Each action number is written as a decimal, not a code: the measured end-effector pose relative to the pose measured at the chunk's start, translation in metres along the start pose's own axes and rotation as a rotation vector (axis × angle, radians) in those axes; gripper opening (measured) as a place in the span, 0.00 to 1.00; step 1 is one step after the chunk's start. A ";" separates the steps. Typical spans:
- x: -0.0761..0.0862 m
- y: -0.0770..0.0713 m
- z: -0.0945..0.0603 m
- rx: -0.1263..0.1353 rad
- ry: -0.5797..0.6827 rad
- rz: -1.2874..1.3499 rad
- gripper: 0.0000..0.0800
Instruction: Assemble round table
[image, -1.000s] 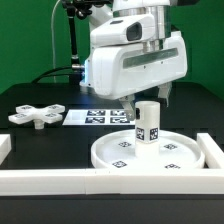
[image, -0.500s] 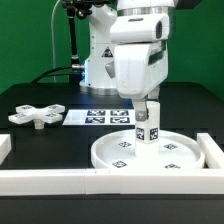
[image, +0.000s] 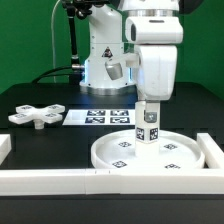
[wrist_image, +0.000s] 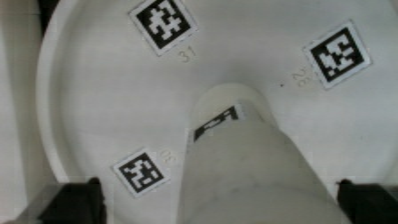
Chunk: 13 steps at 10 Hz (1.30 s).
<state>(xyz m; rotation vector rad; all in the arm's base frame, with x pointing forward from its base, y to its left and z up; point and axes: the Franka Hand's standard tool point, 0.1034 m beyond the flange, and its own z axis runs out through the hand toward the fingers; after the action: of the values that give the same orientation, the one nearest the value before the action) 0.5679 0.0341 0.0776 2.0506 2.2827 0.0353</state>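
Observation:
The round disc (image: 112, 152) lies flat at the front on the exterior view's right. The short post (image: 148, 127) stands upright on its centre hub. My gripper (image: 148, 104) hangs straight down over the post's top with a finger on each side. In the wrist view the post (wrist_image: 258, 150) fills the space between the dark fingertips (wrist_image: 79, 200); a gap shows beside one of them, so my gripper (wrist_image: 222, 200) is open. The disc's tagged face (wrist_image: 107, 90) lies under it. The four-armed cross piece (image: 35, 115) lies loose on the exterior view's left.
The marker board (image: 100, 117) lies flat behind the disc. A long white rail (image: 90, 180) runs along the front, and another (image: 213, 150) stands on the exterior view's right of the disc. The arm's base (image: 100, 60) stands at the back.
My hand has turned about its vertical axis over the post, from broadside to narrow in the exterior view. The post's tag still faces the same way.

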 end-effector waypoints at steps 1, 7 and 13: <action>-0.001 0.000 0.001 0.001 -0.011 -0.071 0.81; -0.003 -0.002 0.002 0.006 -0.022 -0.150 0.51; -0.004 -0.005 0.002 0.024 -0.015 0.141 0.52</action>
<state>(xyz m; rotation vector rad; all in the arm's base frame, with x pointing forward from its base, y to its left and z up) 0.5632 0.0296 0.0749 2.2120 2.1367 0.0012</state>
